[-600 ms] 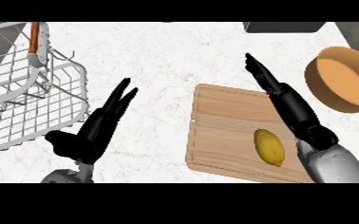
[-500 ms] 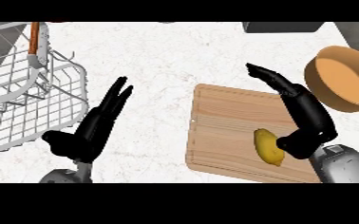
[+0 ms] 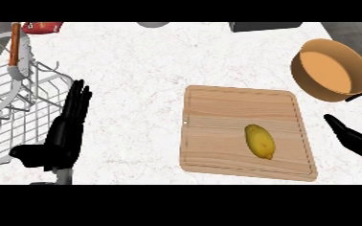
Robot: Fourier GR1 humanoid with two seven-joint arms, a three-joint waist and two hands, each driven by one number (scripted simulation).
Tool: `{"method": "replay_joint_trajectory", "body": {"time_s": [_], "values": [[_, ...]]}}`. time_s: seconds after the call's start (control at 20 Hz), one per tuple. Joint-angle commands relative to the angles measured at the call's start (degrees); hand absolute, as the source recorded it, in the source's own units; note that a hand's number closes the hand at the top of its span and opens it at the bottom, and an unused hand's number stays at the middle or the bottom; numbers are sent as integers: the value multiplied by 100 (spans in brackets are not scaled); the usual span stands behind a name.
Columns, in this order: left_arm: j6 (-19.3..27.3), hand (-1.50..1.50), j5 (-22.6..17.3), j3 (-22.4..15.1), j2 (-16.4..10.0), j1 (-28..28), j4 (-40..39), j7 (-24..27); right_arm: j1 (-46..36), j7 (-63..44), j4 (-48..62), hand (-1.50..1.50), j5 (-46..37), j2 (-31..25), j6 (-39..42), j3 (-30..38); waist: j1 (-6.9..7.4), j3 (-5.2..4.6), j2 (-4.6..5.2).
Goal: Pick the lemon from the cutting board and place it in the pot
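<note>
Yellow lemon (image 3: 259, 141): lies on the board's lower right part, its long axis running roughly toward and away from the robot; no hand touches it.
Board (image 3: 219, 115): pale wood with rounded corners, flat on the table.
Pot (image 3: 305, 80): orange-tan and round, just beyond the board's far right corner and apart from it; its mouth faces up and its right side is cut off by the view's edge.
Right hand (image 3: 345, 135): only a black tip shows, just right of the board's right edge and about level with the lemon, apart from it; I cannot tell whether it is spread or closed.
Left hand (image 3: 65, 131): well left of the board, fingers straight and close together pointing away from the robot, thumb out to the left, holding nothing.
Rack (image 3: 21, 103): white wire, farther left of the board than the left hand.
Table (image 3: 141, 76): white marbled top, carrying board and pot.
</note>
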State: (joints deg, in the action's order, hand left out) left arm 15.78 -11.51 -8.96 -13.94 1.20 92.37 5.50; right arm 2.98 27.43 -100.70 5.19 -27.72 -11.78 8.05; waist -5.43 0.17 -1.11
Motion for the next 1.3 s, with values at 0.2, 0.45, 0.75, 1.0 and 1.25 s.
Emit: {"method": "replay_joint_trajectory", "body": {"time_s": [0.2, 0.45, 0.75, 1.0, 1.25], "values": [[212, 0, 184, 39, 221, 74, -103, 339, 2537, 2974, -1156, -150, 255, 1129, 214, 385, 245, -11, 60], [72, 0, 181, -8, 117, 141, 176, 147, 3987, 2177, -1976, -150, -811, 813, 156, 280, 377, -26, 76], [175, 0, 396, -305, 386, -6, 42, 215, 4526, 725, -2155, -150, -2362, 104, 173, 217, 514, -34, 139], [-129, 0, 235, -136, 270, -34, -109, 369, 4253, -1214, -3003, -150, -3551, 160, 388, -407, 620, -32, 147], [137, 0, 497, -318, 431, 163, 287, 146, 3890, -2170, -3117, -150, -4737, 730, 676, -1506, 592, -21, 114]]}}
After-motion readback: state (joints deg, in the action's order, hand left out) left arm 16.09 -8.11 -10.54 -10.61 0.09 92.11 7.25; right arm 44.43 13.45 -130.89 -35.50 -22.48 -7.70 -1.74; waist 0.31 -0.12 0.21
